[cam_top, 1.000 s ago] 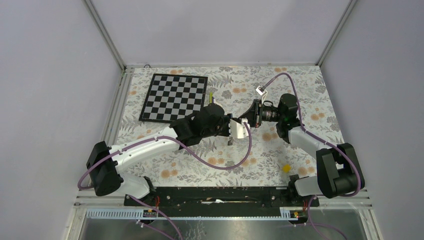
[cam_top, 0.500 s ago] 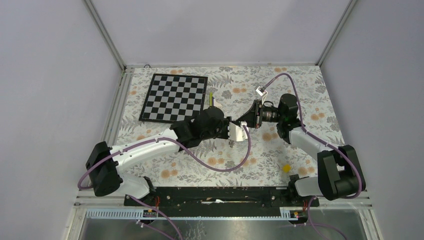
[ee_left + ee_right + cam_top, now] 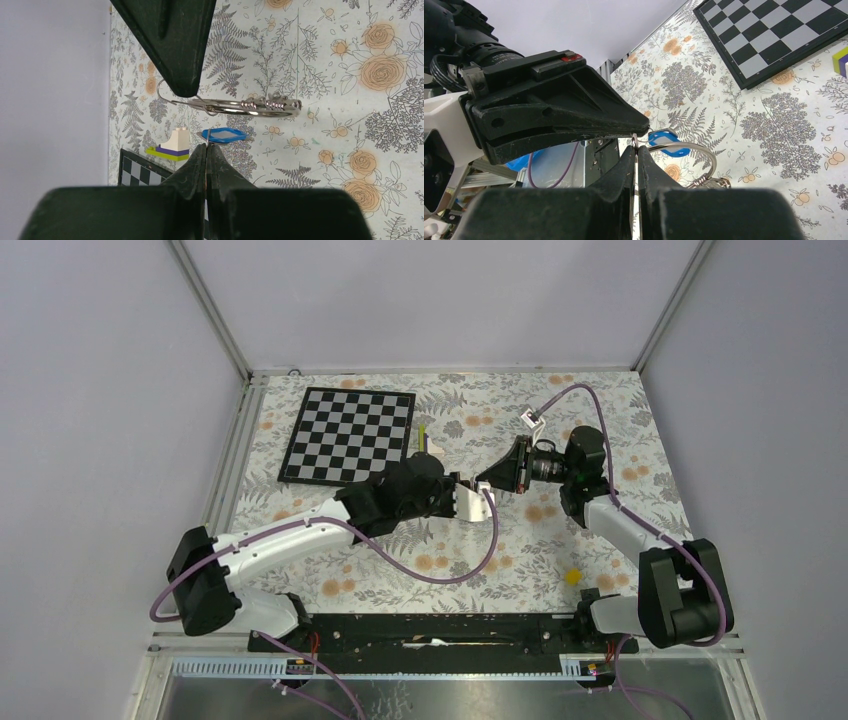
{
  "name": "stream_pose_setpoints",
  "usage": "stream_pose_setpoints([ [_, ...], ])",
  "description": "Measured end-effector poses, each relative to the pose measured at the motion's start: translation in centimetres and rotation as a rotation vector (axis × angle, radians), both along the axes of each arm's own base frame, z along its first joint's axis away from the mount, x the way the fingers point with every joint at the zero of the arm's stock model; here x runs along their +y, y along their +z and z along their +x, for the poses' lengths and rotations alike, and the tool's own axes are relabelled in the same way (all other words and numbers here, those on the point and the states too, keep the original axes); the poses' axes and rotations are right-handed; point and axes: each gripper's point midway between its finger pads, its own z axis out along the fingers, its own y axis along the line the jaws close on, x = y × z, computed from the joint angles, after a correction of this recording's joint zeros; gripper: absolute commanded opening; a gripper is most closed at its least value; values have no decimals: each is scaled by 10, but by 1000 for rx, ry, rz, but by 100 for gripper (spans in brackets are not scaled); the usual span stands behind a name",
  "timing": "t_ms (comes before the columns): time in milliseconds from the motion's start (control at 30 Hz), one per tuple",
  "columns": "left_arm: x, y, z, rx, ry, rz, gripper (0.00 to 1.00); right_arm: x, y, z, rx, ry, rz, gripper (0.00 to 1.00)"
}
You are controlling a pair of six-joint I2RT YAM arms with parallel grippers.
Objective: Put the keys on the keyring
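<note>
**While my left claw (image 3: pixel 206 148) and my right claw (image 3: pixel 635 149) are both pinching fully shut, the keyring (image 3: pixel 270 105) is sitting just beyond the blue key (image 3: pixel 223 135)**

As I am looking through my left wrist camera, my left fingers are pressing flat together with no gap. A thin sliver of metal is showing between their tips. The blue key's head is poking out just past those tips, and I am gripping the thin wire loop that key hangs on.

My right claw is also clamping tight, and it is holding the keyring by the wire at one end. From there the ring is reaching away from my right fingertips, edge-on in the left wrist view, with its small metal pieces bunching along the far half. The blue key is lying between my left fingertips and the ring, just beside the wire. I cannot tell whether they are touching.

From above, my two claws are meeting tip to tip over the middle of the floral table (image 3: pixel 620 420), to the right of the chessboard (image 3: pixel 348 435). A small yellow block (image 3: pixel 572 577) is sitting well apart, near my right arm's base. A cream, purple and green toy block (image 3: pixel 172 146) is standing beside the chessboard's edge.
</note>
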Motion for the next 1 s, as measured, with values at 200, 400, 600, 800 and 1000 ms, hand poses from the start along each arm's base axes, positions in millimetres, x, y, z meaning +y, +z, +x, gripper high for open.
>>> stream_pose_setpoints([
  [200,0,2,-2,-2,-5,-3,0,-1,-2,3,15,-23,-7,0],
  [400,-2,2,-6,0,-14,0,0,-1,-1,4,15,-31,-5,0],
  [600,-3,7,-6,-5,-14,-2,0,-1,-3,7,24,-43,-5,0],
  [800,-6,15,-3,-25,-1,-12,0,0,-10,9,50,-41,-10,0],
  [1000,-5,11,4,-43,29,13,0,4,-15,7,66,-28,-15,0],
])
